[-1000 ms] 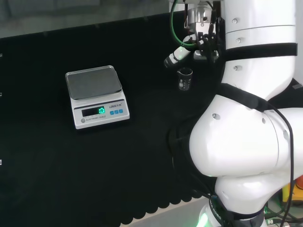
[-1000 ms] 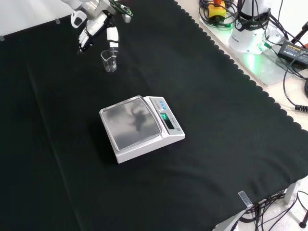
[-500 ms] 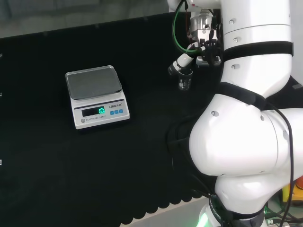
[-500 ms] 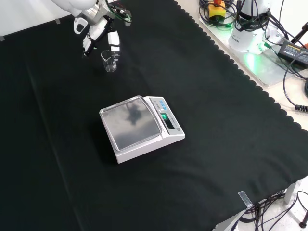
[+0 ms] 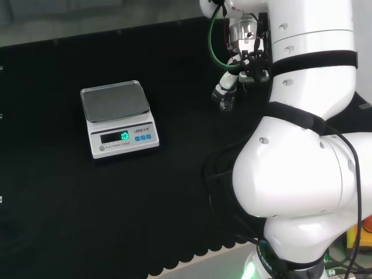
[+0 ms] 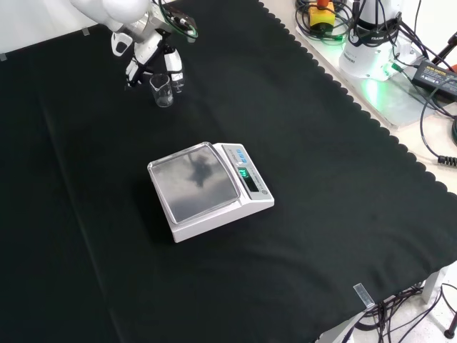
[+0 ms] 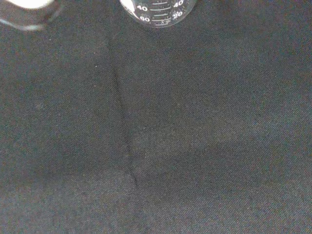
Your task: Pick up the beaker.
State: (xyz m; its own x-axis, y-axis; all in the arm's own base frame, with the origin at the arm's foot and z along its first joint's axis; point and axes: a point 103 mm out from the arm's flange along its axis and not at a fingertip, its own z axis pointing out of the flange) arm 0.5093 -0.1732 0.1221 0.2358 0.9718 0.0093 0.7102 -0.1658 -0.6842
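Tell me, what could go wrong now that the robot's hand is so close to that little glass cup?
The beaker is small, clear and standing free on the black cloth. The hand has fingers on either side of it but no visible grasp yet. If one finger touches first, it might tip or slide the beaker away. If the fingers close too high, near the rim, the smooth wall could slip out during lifting. The scale sits well clear, so a collision there seems unlikely.

Your arm [image 5: 302, 174] fills the right of the head view, its links stacked upward. At the upper left of the front view, your hand [image 6: 153, 53] hangs low with fingers [image 6: 174, 71] pointing down, spread apart and uncurled.
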